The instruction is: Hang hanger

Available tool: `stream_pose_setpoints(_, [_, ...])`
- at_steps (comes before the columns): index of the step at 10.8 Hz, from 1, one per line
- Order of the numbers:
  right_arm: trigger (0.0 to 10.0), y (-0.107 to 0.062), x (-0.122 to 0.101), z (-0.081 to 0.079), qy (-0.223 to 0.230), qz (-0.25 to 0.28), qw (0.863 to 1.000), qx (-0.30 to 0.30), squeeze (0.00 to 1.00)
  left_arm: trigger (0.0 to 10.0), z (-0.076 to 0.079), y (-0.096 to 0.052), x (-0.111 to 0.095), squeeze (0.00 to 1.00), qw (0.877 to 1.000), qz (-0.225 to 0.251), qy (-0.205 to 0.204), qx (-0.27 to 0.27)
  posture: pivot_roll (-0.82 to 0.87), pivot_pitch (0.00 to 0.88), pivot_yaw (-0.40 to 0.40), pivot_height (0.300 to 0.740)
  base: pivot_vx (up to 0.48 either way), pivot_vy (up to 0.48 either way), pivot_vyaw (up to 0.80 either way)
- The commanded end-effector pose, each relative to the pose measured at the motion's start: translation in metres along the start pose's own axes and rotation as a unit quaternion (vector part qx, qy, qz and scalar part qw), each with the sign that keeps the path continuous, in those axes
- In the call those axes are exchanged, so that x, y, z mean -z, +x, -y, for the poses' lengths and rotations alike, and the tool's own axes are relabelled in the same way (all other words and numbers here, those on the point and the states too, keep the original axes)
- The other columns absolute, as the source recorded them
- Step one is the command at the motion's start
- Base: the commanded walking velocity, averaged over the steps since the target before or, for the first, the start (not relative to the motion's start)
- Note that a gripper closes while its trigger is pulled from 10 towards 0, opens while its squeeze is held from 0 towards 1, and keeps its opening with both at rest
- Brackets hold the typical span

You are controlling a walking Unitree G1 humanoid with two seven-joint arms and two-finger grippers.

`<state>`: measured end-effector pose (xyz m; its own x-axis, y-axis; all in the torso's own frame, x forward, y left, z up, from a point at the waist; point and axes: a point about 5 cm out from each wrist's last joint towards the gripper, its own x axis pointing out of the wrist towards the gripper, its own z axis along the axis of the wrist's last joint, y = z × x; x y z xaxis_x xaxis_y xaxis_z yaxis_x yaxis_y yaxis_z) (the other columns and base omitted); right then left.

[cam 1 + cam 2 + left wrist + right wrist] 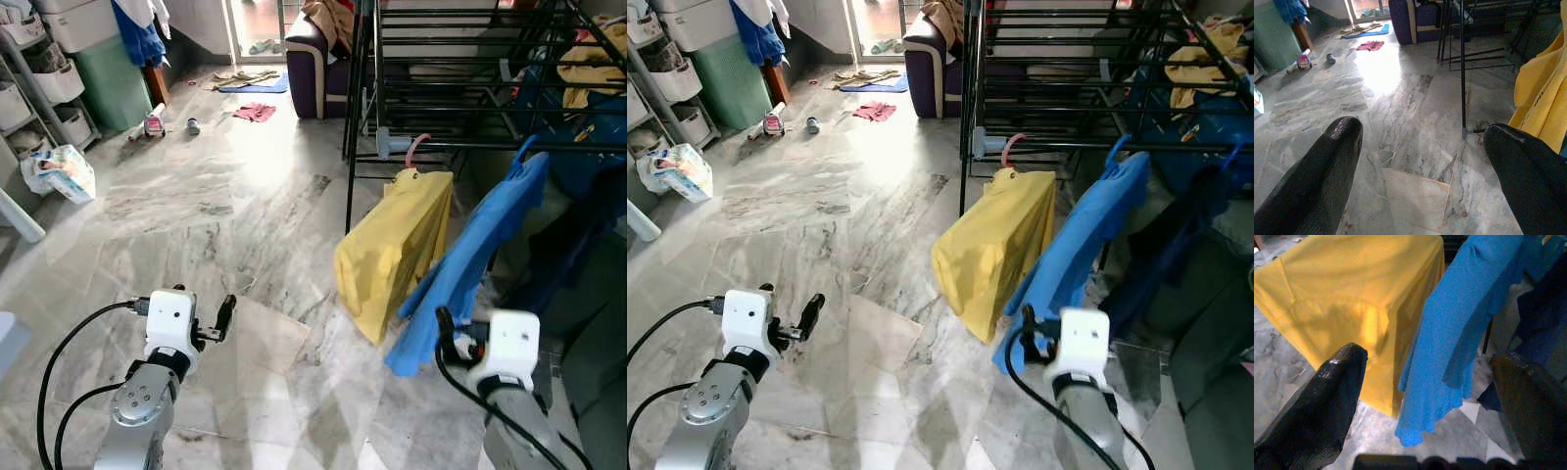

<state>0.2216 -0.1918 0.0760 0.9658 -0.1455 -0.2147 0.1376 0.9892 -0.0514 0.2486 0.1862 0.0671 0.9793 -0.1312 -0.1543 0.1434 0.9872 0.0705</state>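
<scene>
Ahead, yellow shirt (392, 250) on pink hanger (417, 149), both tools open.

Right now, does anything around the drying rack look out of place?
Yes. Clothes lie scattered on the floor: a red garment and a blue cloth near the purple sofa. The yellow shirt and blue shirt hang normally from the rack.

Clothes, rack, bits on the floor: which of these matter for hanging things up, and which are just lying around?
For the job:
- yellow shirt on a pink hanger
- blue shirt on a blue hanger
- black drying rack
- left gripper and right gripper, both open and empty

Just lying about:
- red cloth
- tissue pack
- purple sofa
</scene>
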Motion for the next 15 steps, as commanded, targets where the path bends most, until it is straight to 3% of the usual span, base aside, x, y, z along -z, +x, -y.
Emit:
stream_pose_setpoints(1, [10.0,-0.001,-0.007,-0.001,0.006,0.010,1.000,-0.011,0.00,10.0,-0.005,-0.004,0.007,0.00,1.000,-0.013,-0.008,-0.013,-0.04,0.037,0.057,0.740,0.000,0.000,0.00])
stream_pose_setpoints(8, [10.0,0.009,-0.014,-0.007,0.010,0.023,0.999,-0.033,0.00,10.0,-0.007,-0.004,0.021,0.00,0.998,-0.036,-0.037,-0.024,-0.04,0.026,0.035,0.740,0.000,0.000,0.00])
stream_pose_setpoints(10, [10.0,0.012,-0.015,-0.006,0.006,0.029,0.999,-0.030,0.00,10.0,-0.008,-0.003,0.020,0.00,0.999,-0.030,-0.029,-0.022,-0.04,0.025,0.041,0.740,0.000,0.000,0.00])
stream_pose_setpoints(13, [10.0,0.012,-0.015,-0.006,0.004,0.033,0.999,-0.025,0.00,10.0,-0.019,-0.004,0.016,0.00,0.999,0.003,0.011,-0.039,-0.04,0.027,0.040,0.740,0.000,0.000,0.00])
stream_pose_setpoints(14, [10.0,0.013,-0.018,-0.006,0.003,0.037,0.999,-0.023,0.00,10.0,-0.042,-0.010,0.002,0.00,0.993,0.040,0.047,-0.105,-0.05,0.029,0.041,0.740,0.000,0.000,0.00])
stream_pose_setpoints(15, [10.0,0.013,-0.018,-0.004,0.003,0.038,0.999,-0.021,0.00,10.0,-0.057,-0.013,-0.009,0.00,0.985,0.058,0.054,-0.152,-0.04,0.031,0.034,0.740,0.000,0.000,0.00])
